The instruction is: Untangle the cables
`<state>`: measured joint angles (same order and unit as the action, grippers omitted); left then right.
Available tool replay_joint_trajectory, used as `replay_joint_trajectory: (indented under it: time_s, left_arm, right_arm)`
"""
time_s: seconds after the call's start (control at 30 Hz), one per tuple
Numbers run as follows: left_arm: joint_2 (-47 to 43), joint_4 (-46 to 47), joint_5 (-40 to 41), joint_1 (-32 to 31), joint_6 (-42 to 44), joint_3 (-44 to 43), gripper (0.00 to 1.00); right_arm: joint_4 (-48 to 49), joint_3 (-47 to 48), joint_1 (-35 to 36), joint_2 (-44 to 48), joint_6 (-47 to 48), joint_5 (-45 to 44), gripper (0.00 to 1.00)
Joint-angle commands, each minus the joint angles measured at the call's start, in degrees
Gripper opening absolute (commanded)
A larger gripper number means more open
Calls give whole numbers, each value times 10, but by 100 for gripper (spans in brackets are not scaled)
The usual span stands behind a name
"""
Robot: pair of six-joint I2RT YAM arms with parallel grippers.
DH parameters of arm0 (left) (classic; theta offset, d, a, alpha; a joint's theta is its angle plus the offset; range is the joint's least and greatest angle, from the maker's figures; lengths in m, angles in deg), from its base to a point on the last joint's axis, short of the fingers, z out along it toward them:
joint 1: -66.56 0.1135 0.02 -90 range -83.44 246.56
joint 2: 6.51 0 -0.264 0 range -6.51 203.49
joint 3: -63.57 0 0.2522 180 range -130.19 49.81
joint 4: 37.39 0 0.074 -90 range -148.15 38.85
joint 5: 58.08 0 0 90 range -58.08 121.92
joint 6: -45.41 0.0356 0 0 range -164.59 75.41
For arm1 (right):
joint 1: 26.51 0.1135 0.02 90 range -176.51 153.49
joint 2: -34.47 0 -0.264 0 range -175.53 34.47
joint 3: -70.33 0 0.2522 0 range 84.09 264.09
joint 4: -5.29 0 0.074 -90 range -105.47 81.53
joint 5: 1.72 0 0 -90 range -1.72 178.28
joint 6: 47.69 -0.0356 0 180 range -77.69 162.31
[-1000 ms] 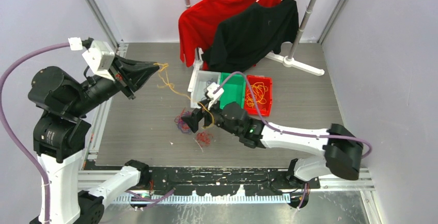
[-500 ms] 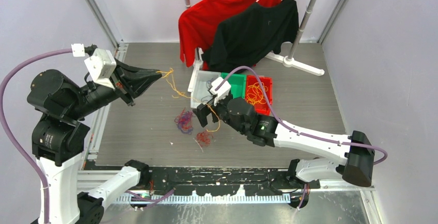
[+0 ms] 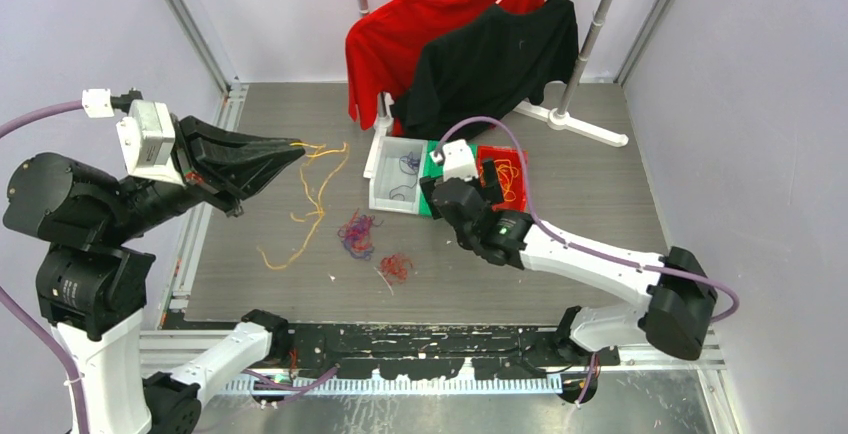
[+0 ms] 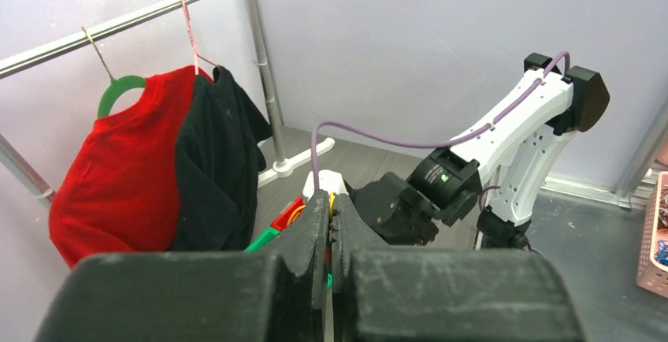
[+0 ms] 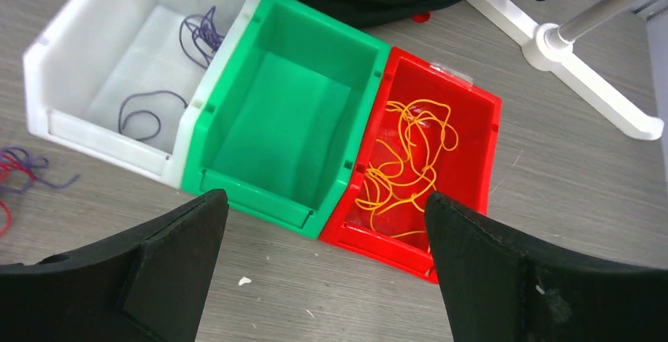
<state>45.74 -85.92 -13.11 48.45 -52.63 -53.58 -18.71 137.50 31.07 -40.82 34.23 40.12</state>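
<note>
My left gripper (image 3: 296, 147) is shut on a yellow-orange cable (image 3: 312, 194) that hangs from its tips down to the floor at the left centre; the pinched end shows between the closed jaws in the left wrist view (image 4: 332, 200). A purple and red tangle (image 3: 355, 234) and a small dark red bunch (image 3: 395, 268) lie on the floor. My right gripper (image 5: 323, 220) is open and empty, above the floor just in front of the green bin (image 5: 291, 133). The red bin (image 5: 473, 161) holds yellow-orange cables (image 5: 410, 157). The white bin (image 5: 55, 82) holds purple cables (image 5: 197, 35).
A clothes rack at the back carries a red shirt (image 3: 390, 34) and a black shirt (image 3: 490, 59); its white foot (image 3: 580, 124) lies behind the bins. Frame posts stand at the back corners. The three bins sit side by side at mid-floor (image 3: 385, 189).
The right gripper moved back right toward the bins. The left gripper still holds the cable, which now hangs free to the floor.
</note>
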Motion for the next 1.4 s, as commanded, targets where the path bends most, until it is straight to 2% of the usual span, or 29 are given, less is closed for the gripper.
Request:
replay_joint_trajectory:
  time_s: [0.0,0.07,0.2,0.33,0.43,0.7,0.83,0.97,1.1,1.2,1.33,1.37]
  left_arm:
    - [-7,35,-18,-1,-32,10,0]
    - [-16,33,-20,-1,-30,30,0]
    - [-25,21,-31,0,-22,60,0]
    - [-29,18,-49,0,-18,85,0]
    - [-27,18,-59,0,-18,91,0]
    - [-24,18,-61,0,-18,90,0]
    - [-25,17,-64,-1,-22,87,0]
    - [-27,19,-66,0,-27,86,0]
    - [-30,22,-67,0,-32,85,0]
    - [-36,26,-71,0,-38,84,0]
    - [-47,28,-72,0,-42,93,0]
    - [-52,29,-70,0,-41,100,0]
  right_arm:
    - [39,-2,-14,99,-45,40,100]
    - [61,-6,-29,146,-45,137,99]
    - [101,5,-71,216,-64,410,100]
    - [156,40,-72,203,-113,605,99]
    - [208,60,-70,168,-153,686,100]
    - [244,112,3,77,-133,708,100]
    - [199,151,52,33,-80,659,100]
    - [208,168,78,-1,-71,616,97]
    - [196,181,85,-16,-81,533,75]
    - [212,167,84,-2,-94,475,48]
    - [241,140,73,25,-133,421,7]
    - [245,134,67,33,-147,415,2]
